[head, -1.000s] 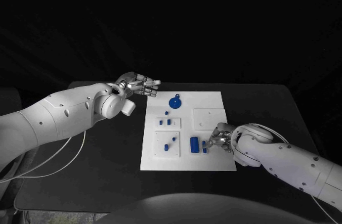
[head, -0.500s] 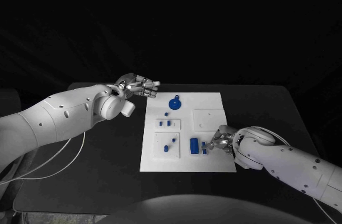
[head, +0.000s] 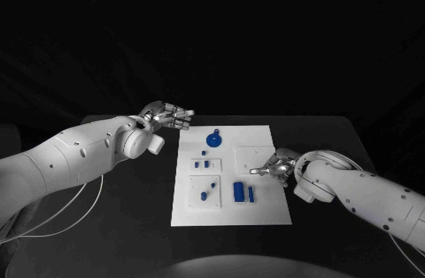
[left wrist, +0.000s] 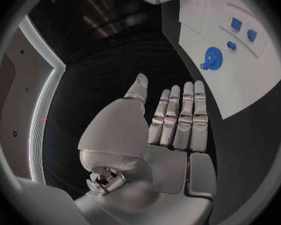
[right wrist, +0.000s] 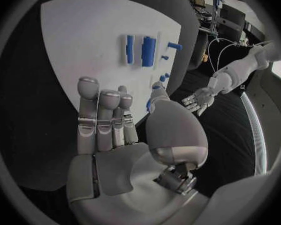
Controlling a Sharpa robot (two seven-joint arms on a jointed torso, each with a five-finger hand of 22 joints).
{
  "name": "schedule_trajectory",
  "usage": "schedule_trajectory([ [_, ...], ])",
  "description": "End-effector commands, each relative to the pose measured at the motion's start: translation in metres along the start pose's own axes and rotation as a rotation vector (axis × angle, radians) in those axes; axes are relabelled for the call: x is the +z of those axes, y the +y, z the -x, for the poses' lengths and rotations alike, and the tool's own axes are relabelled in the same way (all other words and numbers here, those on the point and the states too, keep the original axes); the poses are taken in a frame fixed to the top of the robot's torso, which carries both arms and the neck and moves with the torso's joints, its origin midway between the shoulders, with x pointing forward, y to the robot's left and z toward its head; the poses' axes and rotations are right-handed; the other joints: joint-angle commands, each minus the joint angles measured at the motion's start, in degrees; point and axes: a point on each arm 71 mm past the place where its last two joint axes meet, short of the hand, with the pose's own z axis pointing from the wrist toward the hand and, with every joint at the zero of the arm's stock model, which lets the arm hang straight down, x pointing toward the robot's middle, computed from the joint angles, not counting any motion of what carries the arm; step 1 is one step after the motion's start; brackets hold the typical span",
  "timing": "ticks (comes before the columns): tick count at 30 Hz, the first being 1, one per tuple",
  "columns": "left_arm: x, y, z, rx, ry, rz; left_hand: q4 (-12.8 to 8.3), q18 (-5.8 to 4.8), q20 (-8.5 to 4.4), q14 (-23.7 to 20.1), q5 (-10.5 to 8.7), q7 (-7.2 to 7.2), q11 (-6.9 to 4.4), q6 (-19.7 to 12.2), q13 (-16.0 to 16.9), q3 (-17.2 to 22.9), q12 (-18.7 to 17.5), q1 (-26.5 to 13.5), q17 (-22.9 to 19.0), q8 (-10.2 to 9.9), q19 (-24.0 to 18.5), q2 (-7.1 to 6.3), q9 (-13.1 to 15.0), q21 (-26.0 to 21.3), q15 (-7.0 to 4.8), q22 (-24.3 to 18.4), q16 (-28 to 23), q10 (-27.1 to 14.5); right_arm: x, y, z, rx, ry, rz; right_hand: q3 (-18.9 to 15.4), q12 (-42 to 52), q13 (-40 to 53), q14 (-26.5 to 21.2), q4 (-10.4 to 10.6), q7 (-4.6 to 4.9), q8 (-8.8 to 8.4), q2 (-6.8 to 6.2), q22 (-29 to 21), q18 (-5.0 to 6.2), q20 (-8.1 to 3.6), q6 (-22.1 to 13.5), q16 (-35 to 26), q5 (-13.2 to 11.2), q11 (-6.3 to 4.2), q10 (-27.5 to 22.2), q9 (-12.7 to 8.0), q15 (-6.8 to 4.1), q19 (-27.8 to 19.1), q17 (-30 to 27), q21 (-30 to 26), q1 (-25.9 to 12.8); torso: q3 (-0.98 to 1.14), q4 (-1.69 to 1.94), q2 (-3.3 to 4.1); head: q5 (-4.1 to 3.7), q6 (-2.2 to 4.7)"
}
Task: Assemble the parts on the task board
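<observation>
In the head view we are noting the right hand (head: 272, 166) hovering empty, fingers drawn in, beside the task board (head: 270, 207) carrying the parts (head: 237, 191) mid-counter, presumably ready to pick; in the left wrist view, the left hand (left wrist: 172, 130) is waiting flat, holding nothing; in the right wrist view, the fingers (right wrist: 100, 117) are pointing toward the board.

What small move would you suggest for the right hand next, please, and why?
Probably raise the right hand away from the two upright blue bars near the board's front and open its fingers. That hand is nearly shut and holds nothing, hovering over the task board at its right edge, while the left hand stays open off the board's far left corner.
</observation>
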Motion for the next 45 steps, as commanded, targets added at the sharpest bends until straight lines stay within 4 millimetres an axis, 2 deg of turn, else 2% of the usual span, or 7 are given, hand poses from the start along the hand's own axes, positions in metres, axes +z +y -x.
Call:
schedule_trajectory([
  [1, 0.003, -0.003, 0.006, -0.024, -0.053, -0.051, 0.07, -0.05, 0.00, -0.21, -0.14, 0.06, 0.05, 0.04, -0.02, 0.05, -0.26, 0.05, 0.00, -0.10, -0.39, 0.58, 0.03, -0.09, 0.07, 0.01, -0.16, -0.02, 0.005, 0.006, 0.019, 0.084, -0.037, 0.141, -1.12, -4.90, -4.61, -0.11, -1.21, 0.09, -0.12, 1.10, -4.27, 0.83, 0.55, -0.58, -3.90, 0.81, 0.14, -1.43, -1.51, 0.25, 1.78, -2.21, -9.28, 1.17, -0.31, -0.25, -0.94, -0.33, 2.02],
  [28, 0.020, -0.004, 0.036, -0.158, -0.296, -0.173, -1.66, 1.71, 0.55, 0.75, 0.20, -1.20, -1.07, 0.49, -0.11, 2.24, -0.37, 2.56, 0.16, -0.20, 0.83, 3.30, -0.14, 0.77, -1.13, 0.18, -0.23, -0.32, 0.052, -0.001, 0.109, 0.841, -0.350, 0.514, 16.03, -39.71, -65.31, -21.81, -18.45, 2.90, -0.28, 8.19, -68.67, 11.48, 22.46, -6.76, -43.21, 2.80, 8.70, -16.67, -22.07, 11.86, -31.01, -55.26, -21.42, 5.02, -0.39, 0.10, -6.75, -0.14, 11.15],
  [31, 0.019, -0.002, 0.036, -0.134, -0.298, -0.146, -1.18, -3.49, -6.14, -19.96, -2.83, -8.08, -7.51, -18.16, -3.45, 0.83, -3.70, -21.56, -3.87, -3.82, -18.81, 1.20, -3.79, -4.42, -7.06, -4.41, -3.73, -20.28, 0.054, -0.003, 0.106, 0.781, -0.330, 0.446, 7.60, -43.04, -68.60, -40.57, -6.24, -3.37, -3.76, 3.60, -72.44, -3.52, 6.43, -63.53, -46.66, -3.78, 1.47, -35.17, -25.56, 4.89, -83.93, -58.69, -25.80, -15.99, -0.56, 0.06, -6.64, -0.35, 10.85],
  [32, 0.019, -0.002, 0.035, -0.135, -0.298, -0.147, -1.18, -3.49, -6.14, -21.51, -2.83, -8.08, -7.51, -58.95, -3.45, 0.83, -3.70, -23.36, -3.87, -3.82, -20.28, 1.20, -3.79, -4.42, -7.06, -4.41, -3.73, -21.75, 0.054, -0.002, 0.106, 0.781, -0.332, 0.449, 7.60, -43.04, -68.60, -81.50, -6.24, -3.37, -3.76, 3.60, -72.44, -3.52, 6.43, -63.53, -46.66, -3.78, 1.47, -75.69, -25.56, 4.89, -83.93, -58.69, -25.80, -17.49, -0.50, 0.08, -6.75, -0.43, 10.90],
  [33, 0.018, -0.002, 0.034, -0.135, -0.299, -0.147, -1.18, -3.49, -6.14, -23.05, -2.83, -8.08, -7.51, -58.95, -3.45, 0.83, -3.70, -25.19, -3.87, -3.82, -61.84, 1.20, -3.79, -4.42, -7.06, -4.41, -3.73, -23.23, 0.053, -0.001, 0.106, 0.783, -0.334, 0.452, 7.60, -43.04, -68.60, -81.50, -6.24, -3.37, -3.76, 3.60, -72.44, -3.52, 6.43, -63.53, -46.66, -3.78, 1.47, -75.69, -25.56, 4.89, -83.93, -58.69, -25.80, -19.18, -0.40, 0.10, -6.92, -0.54, 10.96],
  [35, 0.017, -0.002, 0.032, -0.138, -0.299, -0.150, -1.18, -3.49, -6.14, -65.40, -2.83, -8.08, -7.51, -58.95, -3.45, 0.83, -3.70, -28.86, -3.87, -3.82, -61.84, 1.20, -3.79, -4.42, -7.06, -4.41, -3.73, -63.91, 0.051, 0.002, 0.106, 0.786, -0.341, 0.462, 7.60, -43.04, -68.60, -81.50, -6.24, -3.37, -3.76, 3.60, -72.44, -3.52, 6.43, -63.53, -46.66, -3.78, 1.47, -75.69, -25.56, 4.89, -83.93, -58.69, -25.80, -62.00, -0.12, 0.17, -7.44, -0.88, 11.18],
  [45, -0.003, -0.005, -0.005, -0.170, -0.311, -0.179, -1.18, -3.49, -6.14, -65.40, -2.83, -8.08, -7.51, -58.95, -3.45, 0.83, -3.70, -74.64, -3.87, -3.82, -61.84, 1.20, -3.79, -4.42, -7.06, -4.41, -3.73, -63.91, 0.023, 0.040, 0.099, 0.842, -0.407, 0.560, 7.60, -43.04, -68.60, -81.50, -6.24, -3.37, -3.76, 3.60, -72.44, -3.52, 6.43, -63.53, -46.66, -3.78, 1.47, -75.69, -25.56, 4.89, -83.93, -58.69, -25.80, -62.00, 0.30, 0.27, -8.22, -1.39, 11.50],
])
